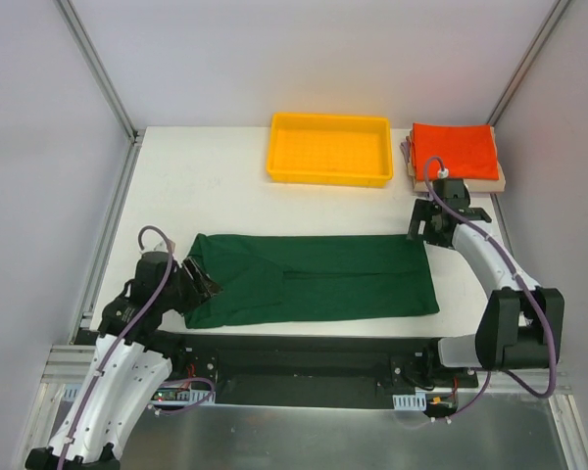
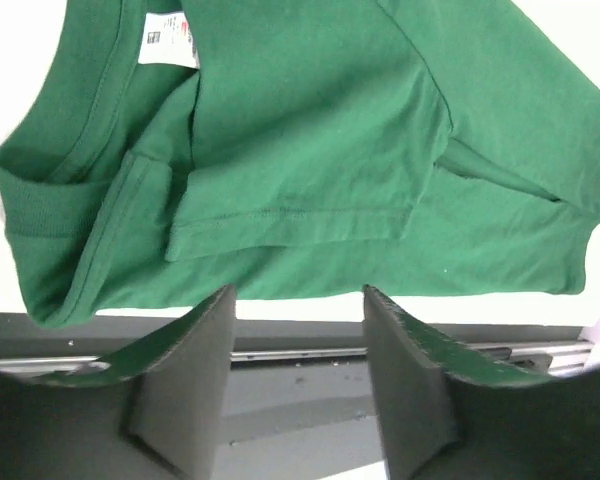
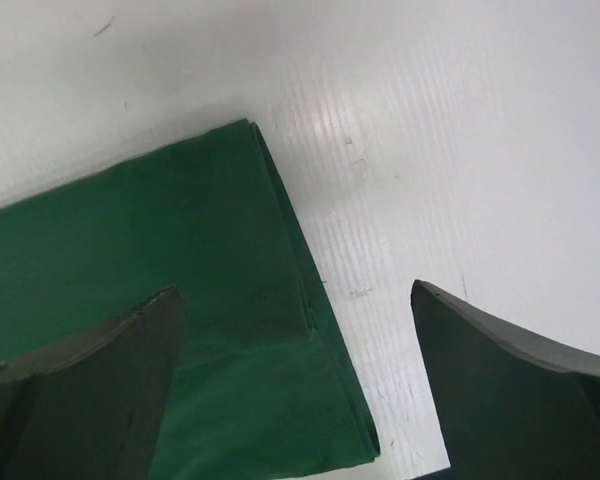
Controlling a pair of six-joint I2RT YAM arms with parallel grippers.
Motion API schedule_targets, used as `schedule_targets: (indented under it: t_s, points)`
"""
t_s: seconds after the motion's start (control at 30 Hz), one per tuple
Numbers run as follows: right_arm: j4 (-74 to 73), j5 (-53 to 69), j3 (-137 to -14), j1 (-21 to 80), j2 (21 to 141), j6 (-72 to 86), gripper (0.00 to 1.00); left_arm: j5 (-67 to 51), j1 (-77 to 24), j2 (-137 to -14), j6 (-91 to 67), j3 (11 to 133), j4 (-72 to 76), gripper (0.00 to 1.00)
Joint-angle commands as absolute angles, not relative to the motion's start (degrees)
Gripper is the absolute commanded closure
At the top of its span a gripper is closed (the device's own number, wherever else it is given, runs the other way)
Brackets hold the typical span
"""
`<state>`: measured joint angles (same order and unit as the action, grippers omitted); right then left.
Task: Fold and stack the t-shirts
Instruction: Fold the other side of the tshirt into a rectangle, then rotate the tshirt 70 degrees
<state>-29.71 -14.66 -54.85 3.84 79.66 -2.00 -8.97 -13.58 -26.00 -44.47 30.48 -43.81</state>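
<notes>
**Dark green cloth t-shirt (image 1: 314, 277) lies in a long band, both grippers off it**

The shirt is spread across the near half of the white table (image 1: 216, 186), sides folded in to make a long rectangle, collar end to the left and hem to the right. The left gripper (image 2: 300, 300) hovers by the collar end, jaws apart with no cloth between them. The right gripper (image 3: 295, 292) hangs over the far hem corner, jaws wide and empty.

The folded orange-red shirt (image 1: 456, 150) tops a stack at the far right corner, beside the yellow plastic tray (image 1: 328, 174).

The cross fold looks not yet done, and that is where the risks sit:

- **Layers:** A pinch that catches only the top layer at either end would likely peel the tucked sleeve open.
- **Skew:** Uneven lifting by the two arms could skew the band.
- **Table edge:** The shirt's near edge runs close to the table's edge, so a drag toward the bases might pull cloth over it.
</notes>
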Motion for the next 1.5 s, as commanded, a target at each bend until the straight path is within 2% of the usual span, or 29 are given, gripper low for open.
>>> schedule_targets:
  t_s: [0.0, 0.03, 0.13, 0.2, 0.33, 0.43, 0.63, 0.9, 1.0, 1.13, 1.37, 1.47]
  points:
    - [-29.36, -13.81, -55.2, 3.52, 72.44, -1.14, 0.03, -9.85, -14.15, -23.91, -46.05, 34.62, -49.65, 0.37]
    - [-29.01, -12.06, -55.11, 3.52, 71.38, -1.14, 0.04, -9.32, -14.24, -23.21, -46.14, 34.98, -50.09, 0.01]
    - [-27.17, -4.77, -53.97, 3.6, 68.39, -1.23, 0.04, -9.23, -14.24, -23.37, -45.53, 36.64, -49.49, 0.01]
    - [-23.75, 5.82, -51.78, 3.69, 66.8, -1.14, 0.04, -10.19, -14.24, -25.21, -45.09, 37.09, -46.43, 0.01]
    - [-16.1, 18.18, -48.43, 5.79, 66.97, -0.09, 0.04, -20.89, -14.59, -34.25, -46.05, 33.41, -29.49, 0.01]
    - [-14.85, 18.9, -48.77, 9.56, 71.52, 1.58, 0.04, -18.74, -16.17, -46.45, -46.84, 33.92, -20.5, 0.01]
    - [-14.33, 14.15, -49.92, 13.36, 83.04, 3.51, 0.04, -13.46, -16.79, -65.89, -49.92, 36.82, -14.24, 0.01]
    - [-14.06, 15.73, -47.99, 15.99, 88.68, 3.69, 0.04, -13.53, -9.25, -89.96, -50.28, 47.09, -12.57, 0.01]
    - [-14.15, 16.52, -46.67, 17.66, 88.77, 4.48, 0.04, -17.22, -3.53, -99.54, -49.93, 54.38, -13.18, 0.01]
    - [-15.03, 18.89, -46.76, 22.13, 88.59, 6.32, 0.04, -12.92, -0.44, -111.59, -48.52, 69.83, -17.21, 0.01]
    - [-11.96, 23.72, -51.14, 37.16, 92.1, 10.98, 0.04, -14.67, 3.6, -135.94, -45.97, 111.1, -29.95, 0.01]
    - [-10.9, 23.9, -55.79, 41.56, 94.48, 11.6, 0.04, -17.04, 4.22, -143.07, -43.87, 124.15, -33.39, 0.01]
